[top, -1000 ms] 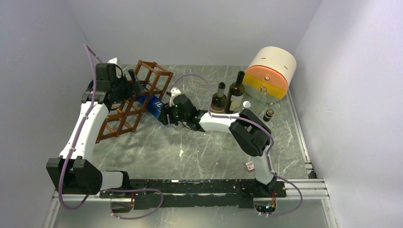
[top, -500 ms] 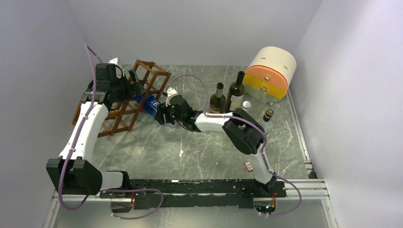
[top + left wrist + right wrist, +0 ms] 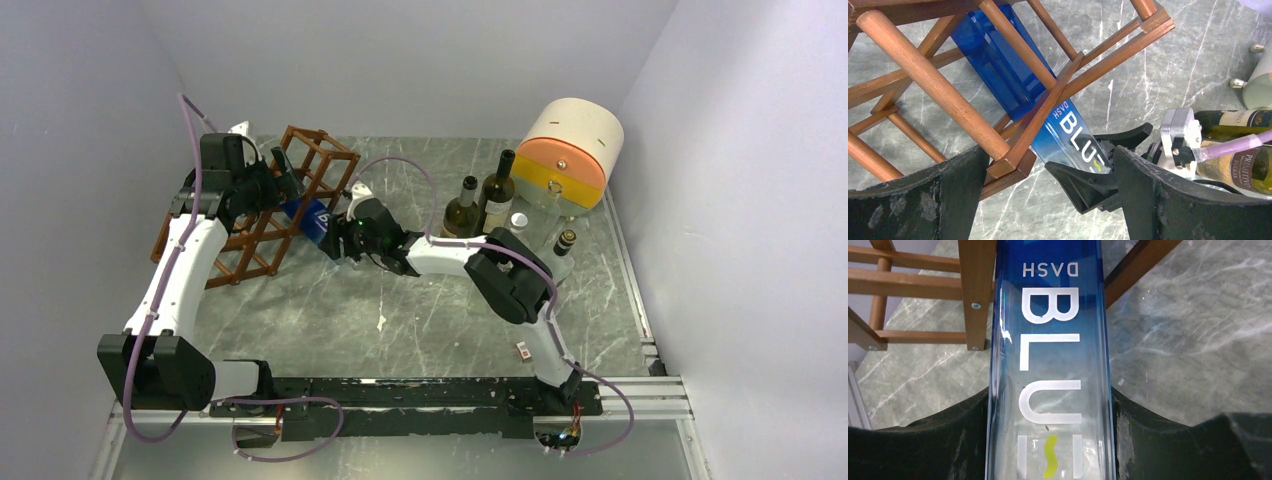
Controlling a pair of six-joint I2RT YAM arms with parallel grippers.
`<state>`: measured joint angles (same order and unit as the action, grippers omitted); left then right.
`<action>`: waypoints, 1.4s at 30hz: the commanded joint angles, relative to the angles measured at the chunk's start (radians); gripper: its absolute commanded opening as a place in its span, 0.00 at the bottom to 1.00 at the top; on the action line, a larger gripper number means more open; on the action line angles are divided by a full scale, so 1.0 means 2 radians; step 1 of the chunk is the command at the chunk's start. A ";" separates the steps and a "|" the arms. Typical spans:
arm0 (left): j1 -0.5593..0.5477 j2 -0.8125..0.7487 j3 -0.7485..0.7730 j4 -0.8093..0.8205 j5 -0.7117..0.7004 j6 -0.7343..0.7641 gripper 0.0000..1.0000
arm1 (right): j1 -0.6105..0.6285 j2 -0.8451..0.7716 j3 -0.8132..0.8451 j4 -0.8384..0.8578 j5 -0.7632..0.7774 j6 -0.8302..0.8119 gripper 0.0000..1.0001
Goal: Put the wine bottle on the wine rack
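Note:
The wine rack [image 3: 328, 142], a reddish-brown lattice of wooden bars, stands tilted at the back left. A blue glass bottle [image 3: 312, 217] lettered "DASH BLU" lies on its side with its far end inside a rack cell [image 3: 1013, 75]. My right gripper [image 3: 337, 236] is shut on the bottle's lower body; the wrist view shows the fingers pressed on both sides of the label [image 3: 1048, 365]. My left gripper [image 3: 275, 182] hovers above the rack, jaws wide apart [image 3: 1050, 200], a rack corner [image 3: 1013, 167] just inside the left finger.
Two dark wine bottles [image 3: 461, 207] [image 3: 497, 192] stand at the back centre. A cream and orange drum-shaped container [image 3: 572, 150] lies at the back right, a small dark bottle [image 3: 566, 241] and a white cap [image 3: 518, 220] near it. A small tag [image 3: 525, 349] lies near the front.
My right gripper has moved left with the blue bottle, pushing it further into the rack. The rack's lower end has swung left and back. The left gripper has hardly moved.

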<state>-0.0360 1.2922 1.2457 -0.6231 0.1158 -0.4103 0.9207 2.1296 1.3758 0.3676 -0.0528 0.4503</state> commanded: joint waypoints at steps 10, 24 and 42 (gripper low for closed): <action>0.004 -0.002 0.003 0.003 0.011 0.002 0.97 | 0.004 0.051 0.121 0.052 0.022 -0.017 0.42; 0.004 -0.021 0.038 -0.014 -0.074 -0.001 0.97 | 0.002 0.035 0.141 0.013 0.061 -0.040 0.91; 0.075 -0.096 0.019 -0.088 -0.187 -0.063 0.97 | 0.000 -0.131 0.084 -0.112 0.052 -0.069 0.84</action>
<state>0.0452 1.1488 1.3159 -0.7559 -0.2455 -0.4816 0.9203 1.9846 1.5990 0.2142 0.0414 0.3450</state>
